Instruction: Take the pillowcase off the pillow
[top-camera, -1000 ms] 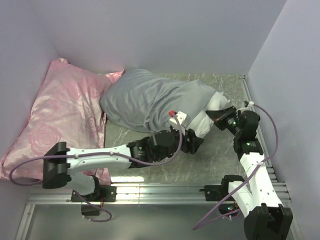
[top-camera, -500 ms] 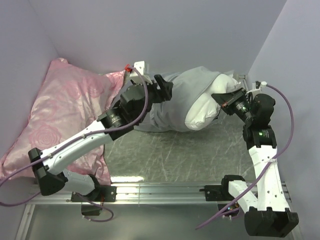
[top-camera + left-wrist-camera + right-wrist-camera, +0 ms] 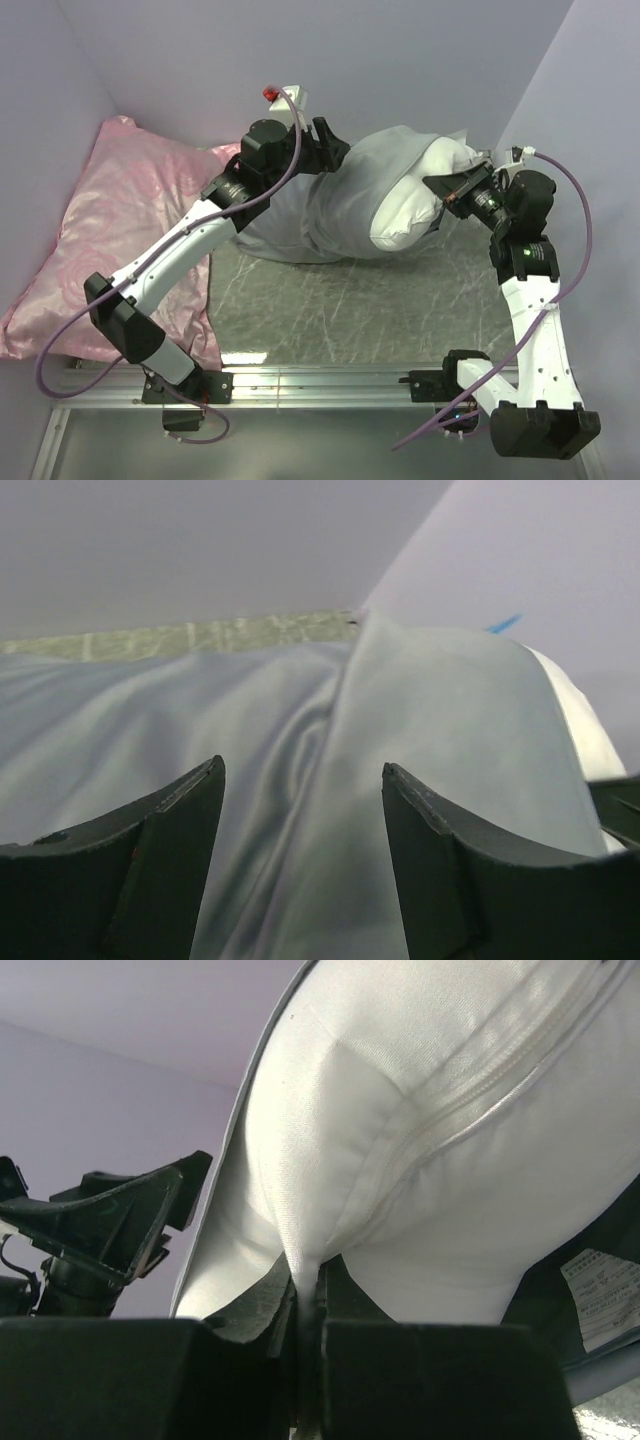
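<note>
The grey pillowcase [image 3: 315, 210] lies bunched at the back of the table, with the white pillow [image 3: 408, 205] sticking out of its right end. My right gripper [image 3: 443, 190] is shut on a pinched fold of the pillow [image 3: 420, 1130], near a zipped seam, and holds that end up; the fabric runs down between its fingertips [image 3: 308, 1285]. My left gripper [image 3: 328, 152] hovers open over the pillowcase's top left. In the left wrist view its gripper [image 3: 300, 770] straddles a ridge of the grey pillowcase [image 3: 420, 740] with nothing gripped, and the pillow [image 3: 585, 740] shows at the right.
A shiny pink rose-patterned pillow [image 3: 120, 230] fills the left side against the wall. Lilac walls close in the back and both sides. The marble table top [image 3: 340, 300] spreads in front of the pillowcase, and a metal rail [image 3: 330, 385] runs along the near edge.
My left arm has swung from the middle of the table up to the back over the pillowcase, with its jaws a little wider. My right gripper has lifted the pillow end, and more white shows.
</note>
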Tool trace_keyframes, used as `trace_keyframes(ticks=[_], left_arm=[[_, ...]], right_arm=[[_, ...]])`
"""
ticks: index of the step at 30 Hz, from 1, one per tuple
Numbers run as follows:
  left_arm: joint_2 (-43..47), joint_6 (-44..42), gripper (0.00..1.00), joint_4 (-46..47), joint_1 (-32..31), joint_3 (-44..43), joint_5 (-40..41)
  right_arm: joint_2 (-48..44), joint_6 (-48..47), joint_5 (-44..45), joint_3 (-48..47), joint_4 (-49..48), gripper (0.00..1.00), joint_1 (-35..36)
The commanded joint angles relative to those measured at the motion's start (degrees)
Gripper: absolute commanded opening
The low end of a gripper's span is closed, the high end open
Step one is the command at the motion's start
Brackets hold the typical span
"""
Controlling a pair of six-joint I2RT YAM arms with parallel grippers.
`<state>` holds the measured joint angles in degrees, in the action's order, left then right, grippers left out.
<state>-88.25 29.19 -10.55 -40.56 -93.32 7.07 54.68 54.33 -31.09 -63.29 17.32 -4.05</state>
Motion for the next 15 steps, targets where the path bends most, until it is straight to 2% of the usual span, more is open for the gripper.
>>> trace_keyframes(ticks=[1, 4, 9, 12, 13, 15], left_arm=[[-1.66, 0.07, 0.69, 2.54, 0.91, -3.71, -10.75], [-4.11, 0.52, 0.69, 1.59, 1.79, -6.16, -14.36], [-7.20, -0.01, 0.67, 0.00, 1.97, -9.43, -13.31], [-8.25, -0.19, 0.52, -0.70, 2.06, -10.48, -13.49], [-8.52, -0.19, 0.39, -0.53, 2.06, -10.39, -13.49], [-8.61, 0.16, 0.23, -0.09, 2.23, -10.22, -13.84]], right_arm=[[-0.45, 0.69, -1.87, -6.14, -6.95, 0.00, -0.43], [0.34, 0.43, -1.78, -7.81, -6.34, 0.00, -0.43], [0.87, 0.78, -2.04, -9.05, -6.34, 0.00, -0.43], [1.22, 0.61, -2.04, -10.27, -5.63, 0.00, -0.34], [1.40, 0.61, -2.04, -11.06, -5.46, 0.00, -0.43], [1.66, 0.69, -2.04, -11.68, -5.28, 0.00, -0.34]])
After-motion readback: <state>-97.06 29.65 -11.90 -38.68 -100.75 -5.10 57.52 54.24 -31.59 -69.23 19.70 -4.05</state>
